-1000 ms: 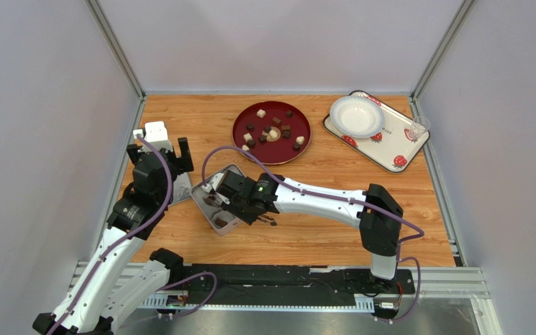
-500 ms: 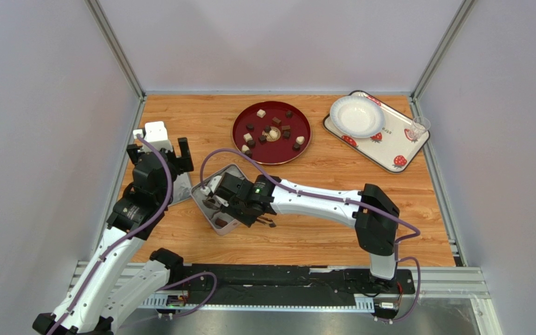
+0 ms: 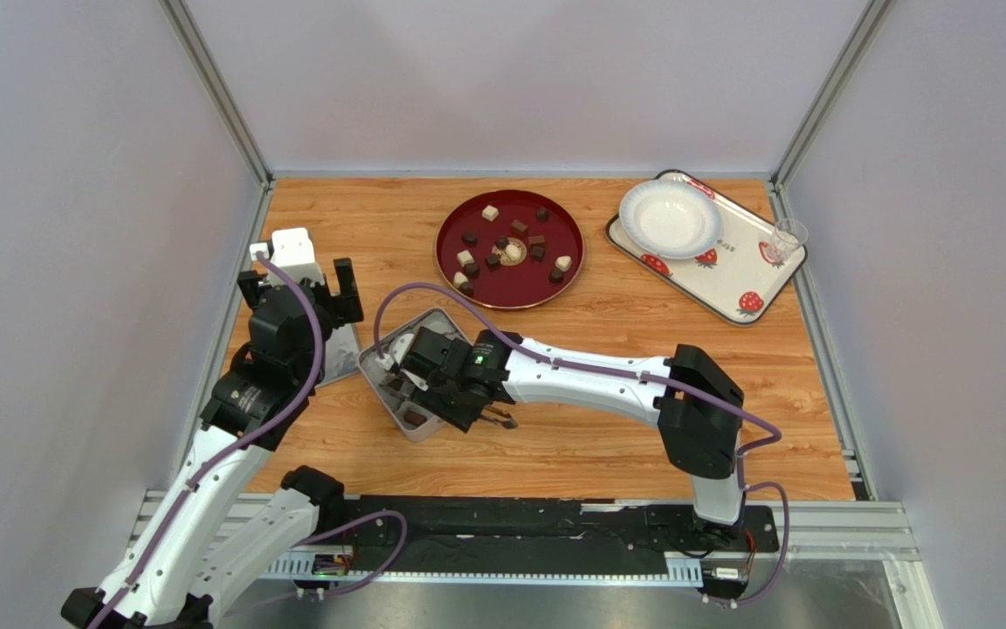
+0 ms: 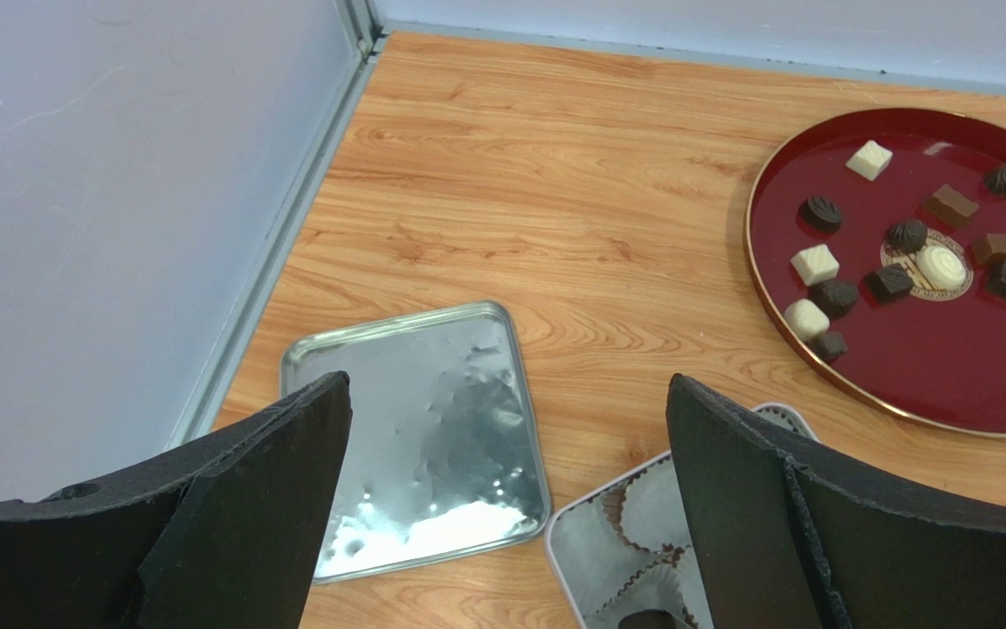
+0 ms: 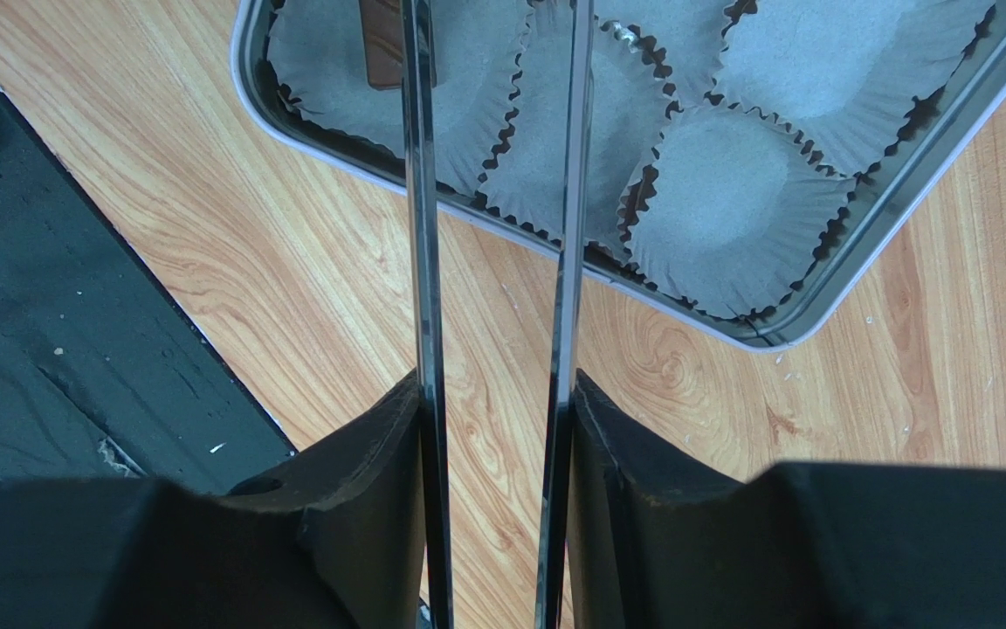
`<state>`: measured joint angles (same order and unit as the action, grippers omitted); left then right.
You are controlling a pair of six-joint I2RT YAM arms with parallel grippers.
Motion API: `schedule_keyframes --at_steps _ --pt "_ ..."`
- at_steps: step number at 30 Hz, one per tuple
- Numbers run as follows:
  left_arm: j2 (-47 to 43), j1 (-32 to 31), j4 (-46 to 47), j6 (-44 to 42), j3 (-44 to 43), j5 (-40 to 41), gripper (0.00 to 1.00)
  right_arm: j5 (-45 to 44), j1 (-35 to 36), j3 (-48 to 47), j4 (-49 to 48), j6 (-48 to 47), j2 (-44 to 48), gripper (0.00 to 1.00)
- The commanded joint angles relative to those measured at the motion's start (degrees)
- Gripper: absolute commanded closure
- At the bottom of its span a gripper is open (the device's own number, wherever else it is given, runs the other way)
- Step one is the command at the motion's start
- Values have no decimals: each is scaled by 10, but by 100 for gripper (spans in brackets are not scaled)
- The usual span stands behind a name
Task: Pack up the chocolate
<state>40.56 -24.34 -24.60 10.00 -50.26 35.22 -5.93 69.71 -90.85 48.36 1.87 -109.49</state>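
Several pieces of the chocolate (image 3: 508, 247), dark brown and cream, lie on the red plate (image 3: 445, 249) at the back; they also show in the left wrist view as the chocolate (image 4: 836, 296) on the red plate (image 4: 768, 288). My right gripper (image 3: 443, 378) (image 5: 495, 400) is shut on thin metal tongs (image 5: 422, 197), whose two arms stand slightly apart over the silver tin (image 3: 440, 321) (image 5: 863, 236) lined with paper cups. One brown piece (image 5: 380, 29) sits in a cup. My left gripper (image 3: 312, 291) (image 4: 508, 387) hangs open and empty above the tin's lid (image 4: 417, 433).
A strawberry-patterned tray (image 3: 745, 286) at the back right holds a white plate (image 3: 668, 216) and a small clear cup (image 3: 788, 240). Grey walls enclose the wooden table on three sides. The black base rail (image 3: 535, 524) runs along the near edge.
My right gripper has edged slightly left and nearer over the tin. The left arm has not moved.
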Motion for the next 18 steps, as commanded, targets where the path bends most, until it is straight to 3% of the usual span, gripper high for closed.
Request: schedule_keyframes --at_steps 1,18 --pt "-6 3 19 -2 2 5 2 6 6 -26 -11 -5 22 60" --pt "-7 3 18 -1 1 5 2 -5 -3 -44 -8 -7 85 65"
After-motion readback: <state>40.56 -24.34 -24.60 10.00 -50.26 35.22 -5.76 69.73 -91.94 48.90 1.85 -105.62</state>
